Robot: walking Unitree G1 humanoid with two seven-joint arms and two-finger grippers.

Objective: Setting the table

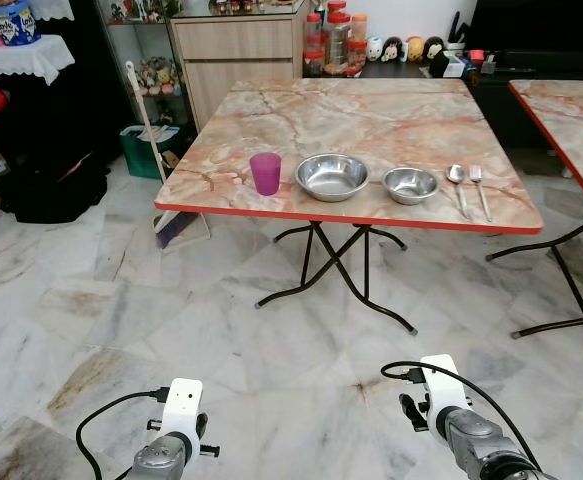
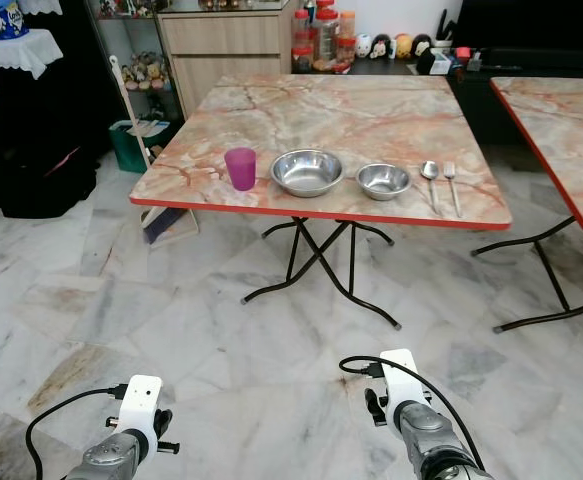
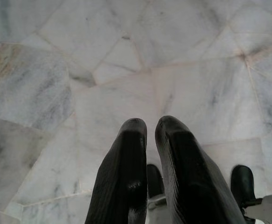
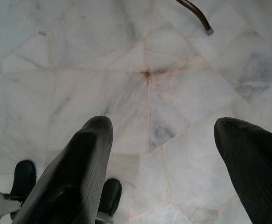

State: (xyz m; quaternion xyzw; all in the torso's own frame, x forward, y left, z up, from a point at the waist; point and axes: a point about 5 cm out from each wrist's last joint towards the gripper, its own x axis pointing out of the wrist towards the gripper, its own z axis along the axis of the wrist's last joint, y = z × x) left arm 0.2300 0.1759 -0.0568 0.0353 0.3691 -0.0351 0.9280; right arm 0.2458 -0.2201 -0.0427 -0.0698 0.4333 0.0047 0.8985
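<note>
While your left gripper [image 3: 147, 135] hangs pinched together and right gripper [image 4: 161, 135] spread empty, cup [image 1: 265, 173] waits on worktop [image 1: 371, 115].

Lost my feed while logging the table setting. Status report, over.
Left pincer shut, right pincer open, both empty above the floor. Purple cup, two steel bowls, spoon and fork lined up along table edge. Path ahead unobstructed.
</note>
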